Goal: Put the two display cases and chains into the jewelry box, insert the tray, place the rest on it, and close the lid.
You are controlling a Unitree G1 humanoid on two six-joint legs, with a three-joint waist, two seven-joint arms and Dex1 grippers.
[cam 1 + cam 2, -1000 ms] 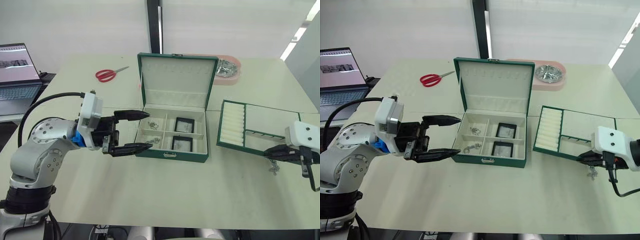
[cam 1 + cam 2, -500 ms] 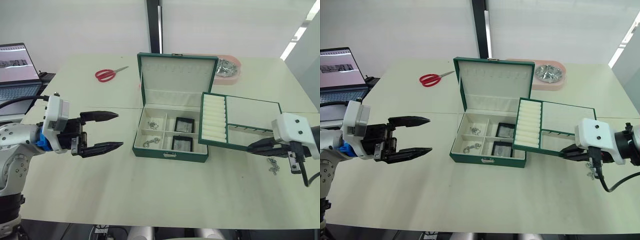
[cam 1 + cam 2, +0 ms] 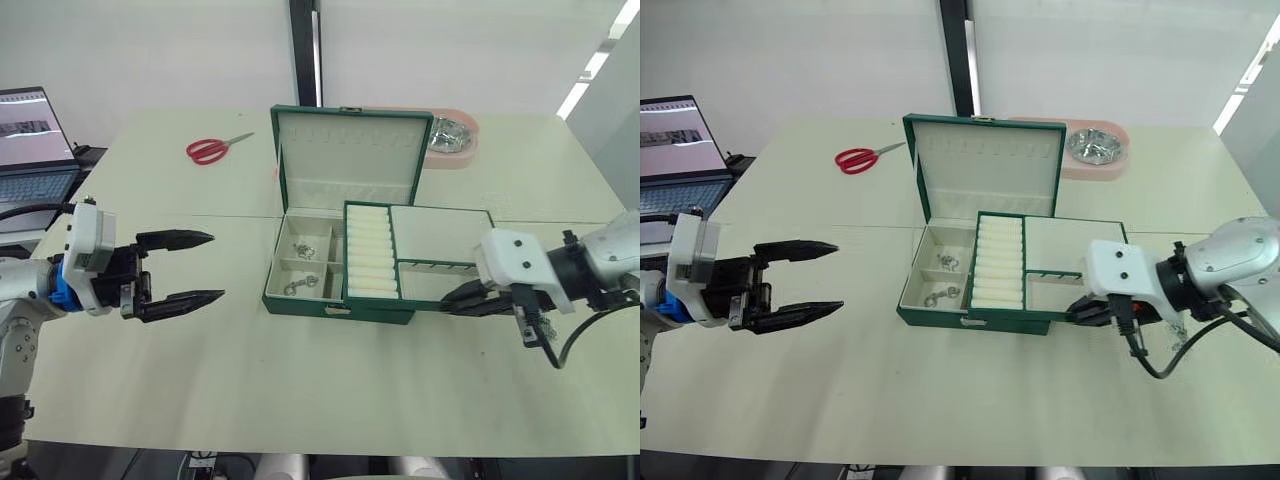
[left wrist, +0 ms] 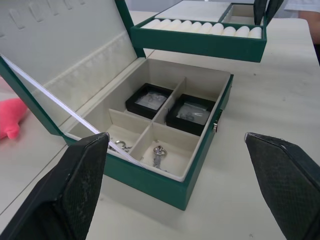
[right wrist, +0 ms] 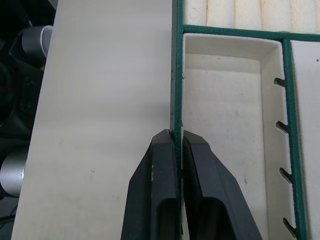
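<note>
Step in hand: seating the tray point(image 3: 415, 252) in the jewelry box point(image 3: 300, 302).

Current state. The right gripper point(image 5: 176, 142) is pinched tight on the tray's thin green wall, one finger on each side of it. The tray hangs above the box's right half, overhanging the box's 3 o'clock edge and not yet seated; its row of cream rolls point(image 3: 369, 252) sits roughly over the box's middle. The left gripper point(image 3: 200, 268) hovers at 9 o'clock of the box, well apart from it, jaws wide and holding nothing.

Contents. In the left wrist view, the two display cases point(image 4: 169, 106) lie side by side in two compartments, and small metal pieces, probably the chains point(image 4: 157, 154), lie in the other two. The lid point(image 3: 347, 155) stands upright at 12 o'clock.

Procedure, as judged from this state:
1. Shift the tray toward 9 o'clock until its outline matches the box walls on all four sides.
2. Keep the tray level; a one-wall grip invites the far end to sag and catch on the box rim.
3. Lower slowly, and release only when the tray rests evenly.
4. Keep clear of the lid's ribbon point(image 4: 60, 107) and the upright lid.
5. Use the free left gripper to steady the box at its 9 o'clock wall if it slides.
</note>
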